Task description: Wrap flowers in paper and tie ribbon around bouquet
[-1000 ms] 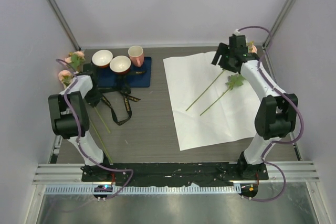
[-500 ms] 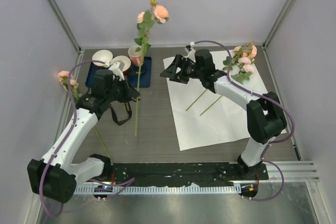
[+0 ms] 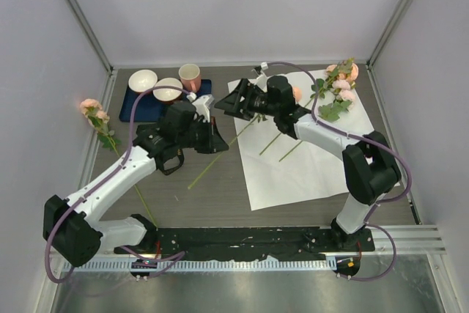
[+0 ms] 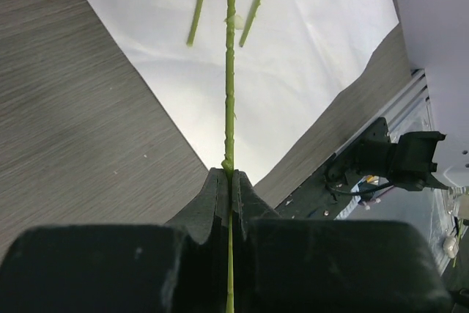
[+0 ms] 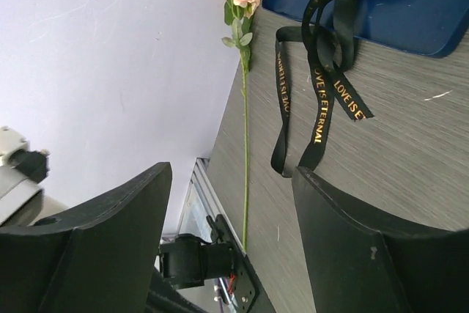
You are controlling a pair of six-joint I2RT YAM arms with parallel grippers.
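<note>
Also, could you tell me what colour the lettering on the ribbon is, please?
Gold, on the black ribbon; clearest in the right wrist view.

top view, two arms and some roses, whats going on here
The left gripper is shut on the long thin green stem of one pink rose, holding it over the edge of the large white paper sheet. The right gripper is open and empty, close to that stem. More pink roses lie at the paper's far right corner, a lone rose lies left on the table, and the black ribbon with gold lettering lies untouched. Nothing is wrapped yet.
</note>
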